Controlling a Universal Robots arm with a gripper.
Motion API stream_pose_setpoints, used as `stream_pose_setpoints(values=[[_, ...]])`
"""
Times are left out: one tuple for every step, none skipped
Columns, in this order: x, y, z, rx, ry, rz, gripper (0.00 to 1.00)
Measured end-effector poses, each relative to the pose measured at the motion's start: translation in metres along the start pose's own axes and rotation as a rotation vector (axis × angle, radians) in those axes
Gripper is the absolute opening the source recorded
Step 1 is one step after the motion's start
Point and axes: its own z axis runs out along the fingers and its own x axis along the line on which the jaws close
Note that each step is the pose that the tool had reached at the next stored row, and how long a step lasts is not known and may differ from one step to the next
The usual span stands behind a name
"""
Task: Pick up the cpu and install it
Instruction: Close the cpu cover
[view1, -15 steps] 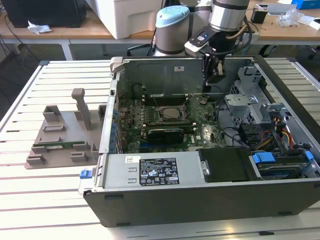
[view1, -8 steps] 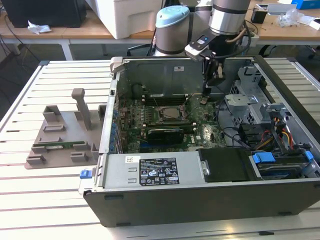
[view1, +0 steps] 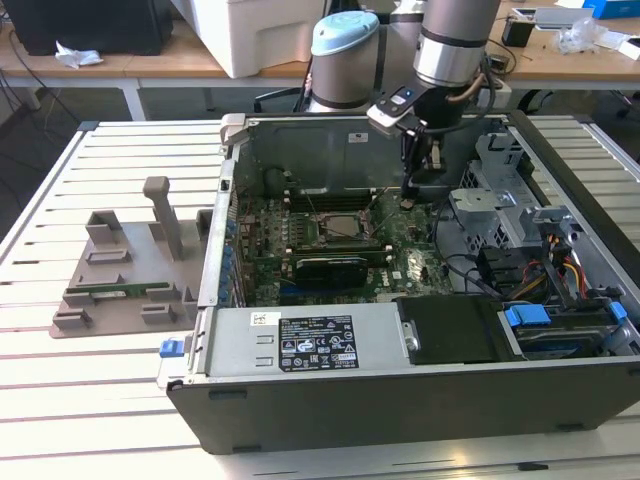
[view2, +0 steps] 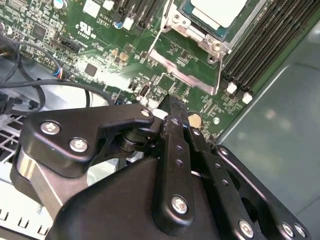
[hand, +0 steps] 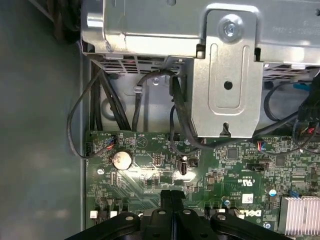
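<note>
The tool (view1: 408, 196) hangs inside the computer case (view1: 400, 400), on the exterior view's right of the cpu (view1: 336, 226). In the second wrist view its fingers (view2: 176, 125) are pressed together and empty, with the cpu lying in its socket (view2: 197, 37) beyond them. In the first wrist view the tips hover near a coin battery (hand: 121, 159).

The cpu (view2: 220, 10) is a small flat square chip. Its top is pale silver metal and shines a little, and a thin green rim shows along its edge. It lies flat with the metal side up, inside the metal frame of the socket (view2: 200, 36) on the green board (view2: 100, 30). In the second wrist view one part of it shows, with one corner and two edges, and these run in line with the frame. Long memory slots (view2: 260, 45) lie just beside the socket. In the exterior view the socket is near the middle of the board, in the far half of the open case (view1: 400, 400). The claw (view1: 409, 195) stands apart from the cpu, toward the exterior view's right, and does not touch it.
</note>
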Motion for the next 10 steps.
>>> stream_pose_setpoints(values=[[0.0001, -0.0013, 0.0004, -0.0001, 0.0001, 0.0, 0.11], [0.0001, -0.0028, 0.0008, 0.0, 0.0002, 0.0, 0.11], [0.0002, -0.0043, 0.0011, -0.0001, 0.0001, 0.0, 0.11], [0.0002, -0.0059, 0.0014, -0.0001, 0.0002, 0.0, 0.11], [0.0003, -0.0074, 0.0016, -0.0001, 0.0001, 0.0, 0.11], [0.0003, -0.0091, 0.0019, 0.0, 0.0001, 0.0, 0.11], [0.0004, -0.0108, 0.0021, 0.0, 0.0001, 0.0, 0.11], [0.0005, -0.0131, 0.0025, -0.0001, 0.0001, 0.0, 0.11], [0.0006, -0.0149, 0.0028, -0.0001, 0.0002, 0.0, 0.11], [0.0006, -0.0173, 0.0033, -0.0001, 0.0001, 0.0, 0.11]])
